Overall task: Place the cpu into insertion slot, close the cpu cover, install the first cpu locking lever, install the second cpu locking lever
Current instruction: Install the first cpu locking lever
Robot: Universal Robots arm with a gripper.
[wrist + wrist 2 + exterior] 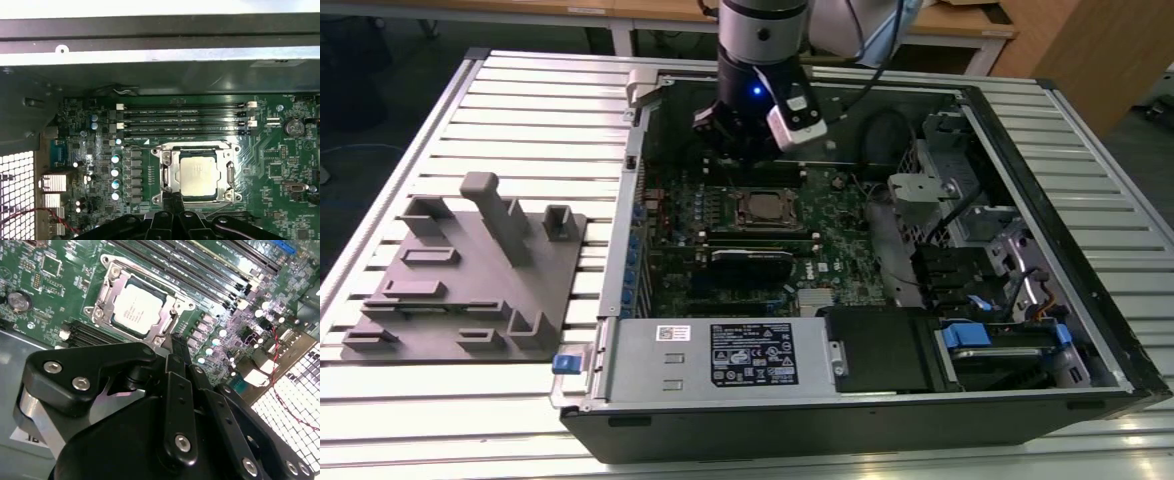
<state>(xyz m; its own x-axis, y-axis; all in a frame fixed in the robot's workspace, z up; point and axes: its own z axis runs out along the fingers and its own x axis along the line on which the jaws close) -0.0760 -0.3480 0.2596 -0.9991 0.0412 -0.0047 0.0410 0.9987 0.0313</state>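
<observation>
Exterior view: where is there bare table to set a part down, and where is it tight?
Bare slatted table beyond the grey fixture plate, and a strip before it. Crowded inside the case: gripper by the cpu cover, memory slots alongside.

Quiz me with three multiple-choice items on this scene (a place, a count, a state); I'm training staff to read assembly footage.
1. Where is the cpu?
A. seated in the insertion slot
B. off the board altogether
C. standing on edge beside the socket

2. How many long memory slots run beside the socket?
A. two
B. four
C. six

3. How does the cpu cover stand?
A. raised upright
B. lying flat around the cpu
C. taken off

Answers:
1 A: in both wrist views its pale face sits inside the socket's metal rim.
2 B: the first wrist view shows four parallel rows.
3 B: its silver frame lies level about the chip's edges.
</observation>
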